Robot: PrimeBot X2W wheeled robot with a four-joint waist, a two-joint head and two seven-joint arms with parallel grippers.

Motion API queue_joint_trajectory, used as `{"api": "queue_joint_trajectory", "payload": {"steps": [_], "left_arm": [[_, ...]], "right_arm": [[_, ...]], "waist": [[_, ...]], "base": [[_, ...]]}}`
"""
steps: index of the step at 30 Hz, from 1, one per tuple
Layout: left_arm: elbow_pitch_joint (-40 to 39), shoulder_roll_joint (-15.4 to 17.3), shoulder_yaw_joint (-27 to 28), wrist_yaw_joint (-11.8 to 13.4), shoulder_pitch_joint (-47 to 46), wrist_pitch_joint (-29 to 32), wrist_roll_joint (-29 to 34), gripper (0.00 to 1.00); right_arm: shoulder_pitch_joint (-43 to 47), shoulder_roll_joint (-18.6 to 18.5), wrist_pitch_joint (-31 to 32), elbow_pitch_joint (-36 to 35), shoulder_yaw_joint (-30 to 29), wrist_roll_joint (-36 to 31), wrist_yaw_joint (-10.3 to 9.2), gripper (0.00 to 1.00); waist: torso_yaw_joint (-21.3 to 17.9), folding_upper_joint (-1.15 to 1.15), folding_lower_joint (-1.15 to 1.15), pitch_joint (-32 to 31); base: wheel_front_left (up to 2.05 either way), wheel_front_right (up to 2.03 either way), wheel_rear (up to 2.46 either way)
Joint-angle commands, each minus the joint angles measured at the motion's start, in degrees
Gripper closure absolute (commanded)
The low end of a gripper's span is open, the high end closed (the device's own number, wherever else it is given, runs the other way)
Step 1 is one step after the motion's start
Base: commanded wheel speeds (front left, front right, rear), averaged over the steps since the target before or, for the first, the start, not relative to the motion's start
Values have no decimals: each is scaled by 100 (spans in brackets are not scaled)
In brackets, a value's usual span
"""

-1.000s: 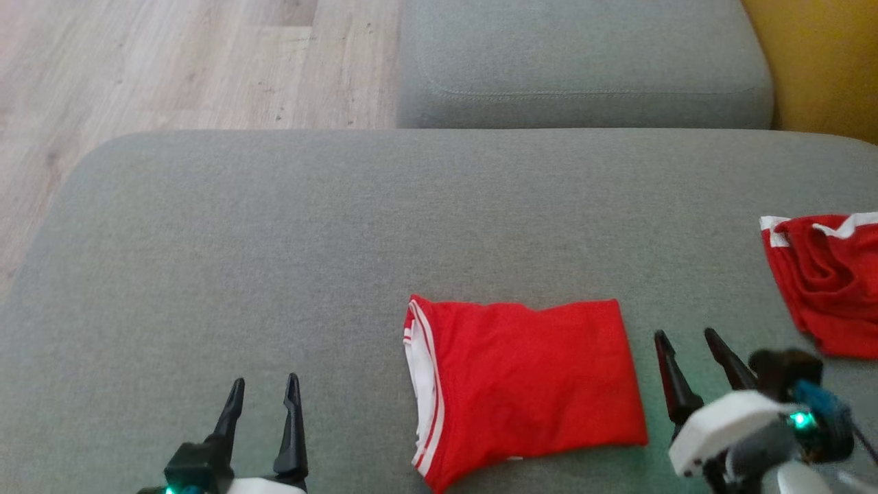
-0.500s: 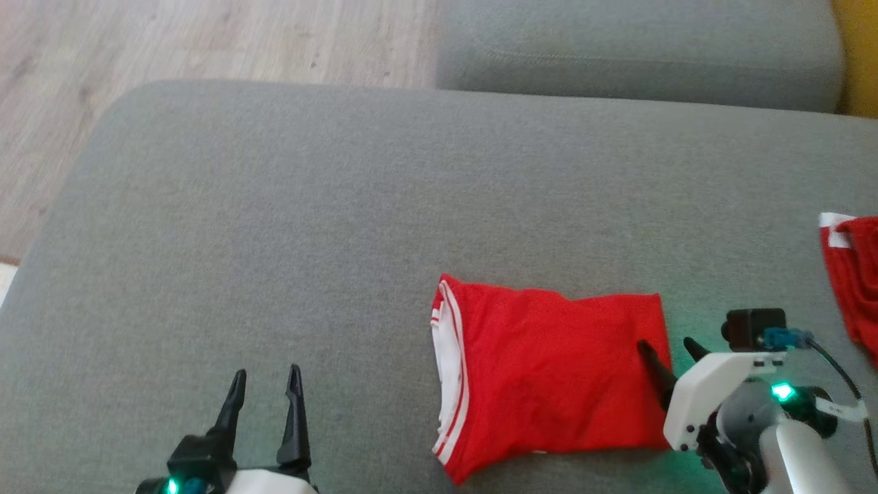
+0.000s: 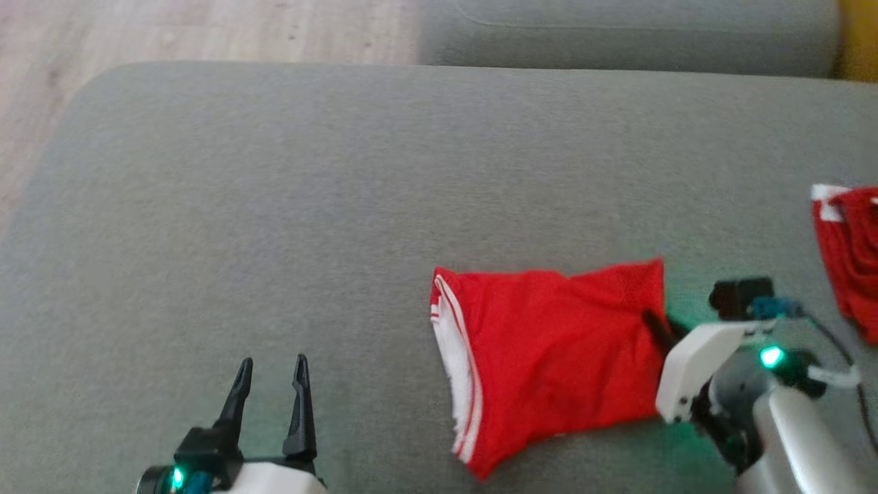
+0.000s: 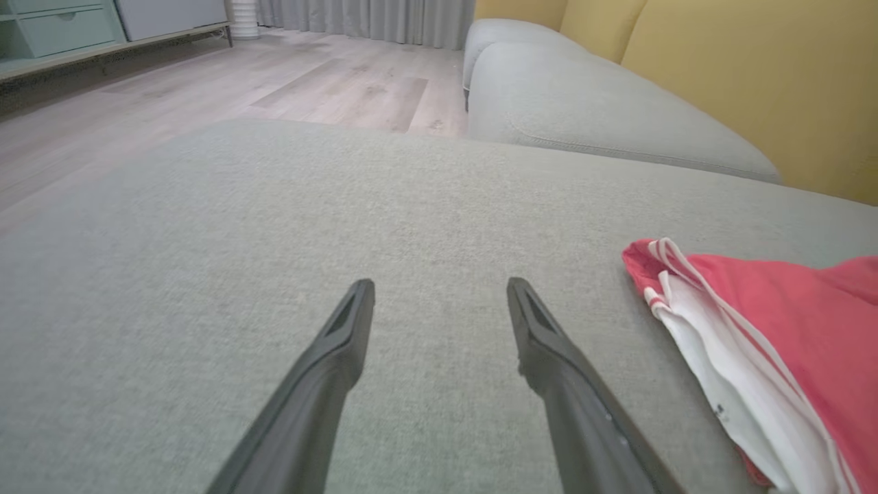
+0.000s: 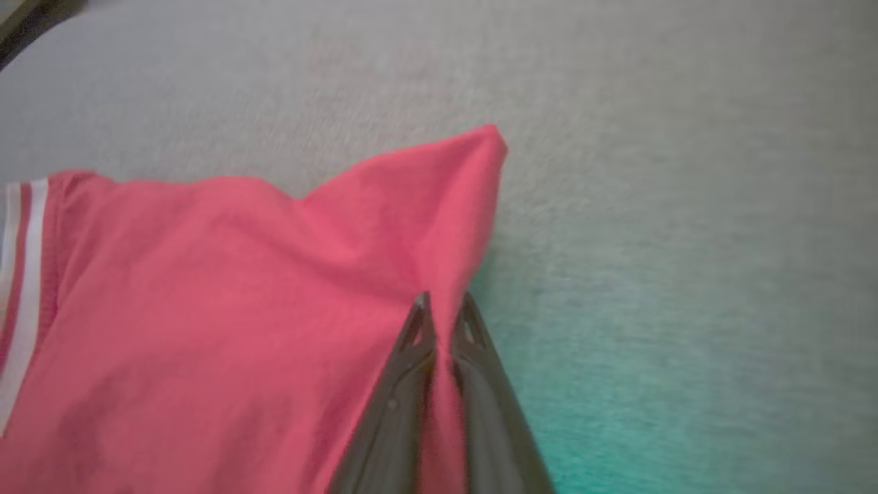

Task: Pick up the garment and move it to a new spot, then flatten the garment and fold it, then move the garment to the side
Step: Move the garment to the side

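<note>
We see the folded red cloth garment with white stripes point(image 3: 549, 357) lying on the big grey sofa cushion point(image 3: 274, 206), at about five o'clock. Our right claw point(image 5: 442, 305) is pinched tight on its three o'clock edge. Our left claw point(image 3: 274, 359) is spread wide at seven o'clock, over bare cushion. Another crumpled red cloth point(image 3: 847, 254) sits at three o'clock, well apart.

Home living room, grey sofa point(image 4: 603, 116), wood floor point(image 4: 206, 96)

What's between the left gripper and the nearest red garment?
Just bare grey cushion: the head view shows nothing else between the left gripper and the garment.
</note>
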Motion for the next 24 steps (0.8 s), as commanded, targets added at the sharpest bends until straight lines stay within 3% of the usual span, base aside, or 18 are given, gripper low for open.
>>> {"api": "queue_joint_trajectory", "payload": {"steps": [1, 10, 16, 20, 24], "left_arm": [[-188, 28, 260, -2, -326, -71, 55, 0], [-327, 123, 325, 48, -422, -54, 159, 0], [-466, 286, 329, 79, -649, 93, 273, 0], [-580, 413, 296, 106, -815, 261, 371, 0], [-630, 476, 274, 121, -877, 352, 406, 0]], "right_arm": [[-370, -175, -121, -270, 32, -40, 42, 100], [-817, -546, -255, -688, -323, -136, 42, 100], [-1046, -582, -292, -887, -459, -72, 42, 100], [-1223, -511, -406, -877, -501, -35, 42, 100], [-1402, -484, -513, -766, -470, -38, 42, 100]], "waist": [[-230, 0, -1, 65], [-1545, 0, -1, 341], [-2427, 0, -1, 686], [-2849, 0, -1, 879], [-2948, 0, -1, 927]], "base": [[0, 0, 0], [0, 0, 0], [0, 0, 0], [0, 0, 0], [0, 0, 0]]}}
